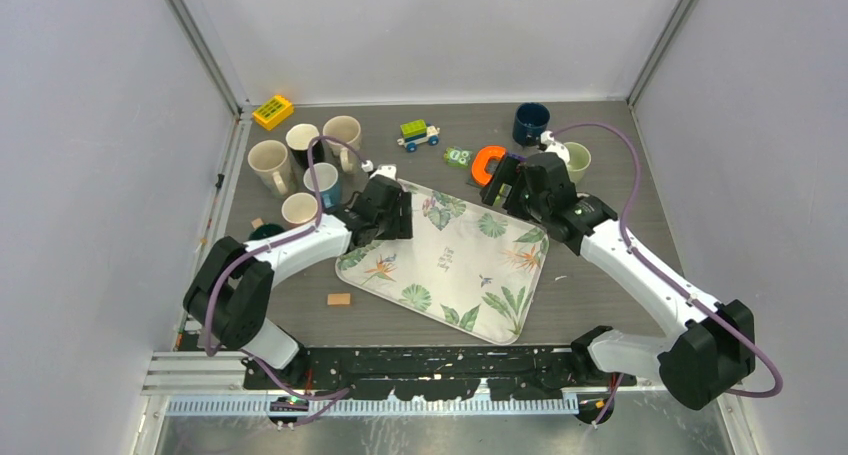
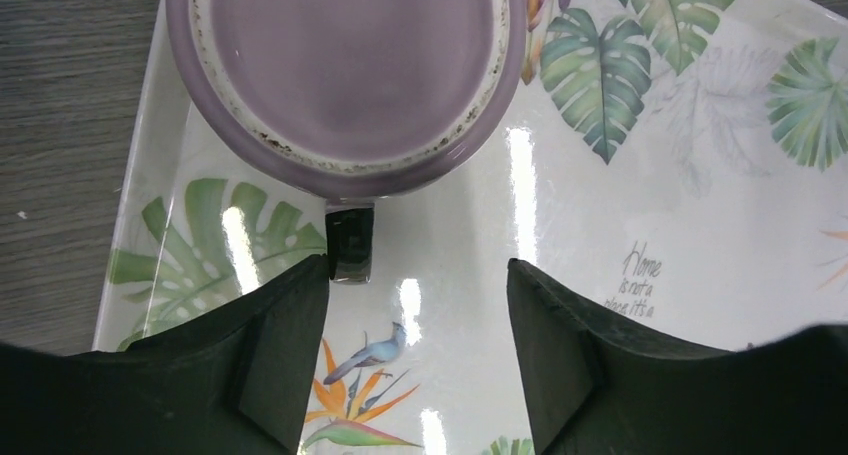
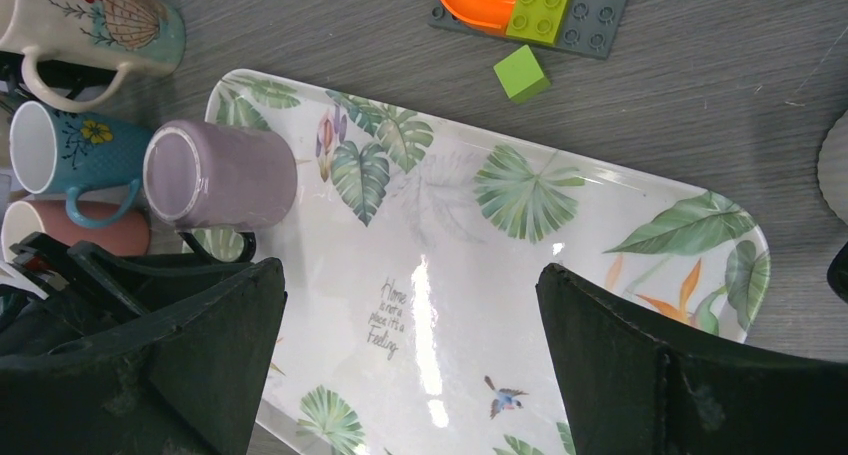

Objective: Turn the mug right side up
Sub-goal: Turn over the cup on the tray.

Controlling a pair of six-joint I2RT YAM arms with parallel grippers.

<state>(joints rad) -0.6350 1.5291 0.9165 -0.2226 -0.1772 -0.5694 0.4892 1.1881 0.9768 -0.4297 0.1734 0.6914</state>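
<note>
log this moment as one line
purple mug: upside down on tray | left gripper: open, near handle | right gripper: open, empty | flip: not done

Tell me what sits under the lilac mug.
The lilac mug stands upside down on a corner of the leaf-print tray; green leaves show around it. The tray patch beneath it and the mug's inside are covered.

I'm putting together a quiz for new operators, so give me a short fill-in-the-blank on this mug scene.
1. The purple mug stands upside ____ on the tray.
2. Its dark handle points toward the gripper of the ____ arm.
3. The green block rests on the ____, not the tray.
Missing words: down; left; table.
</note>
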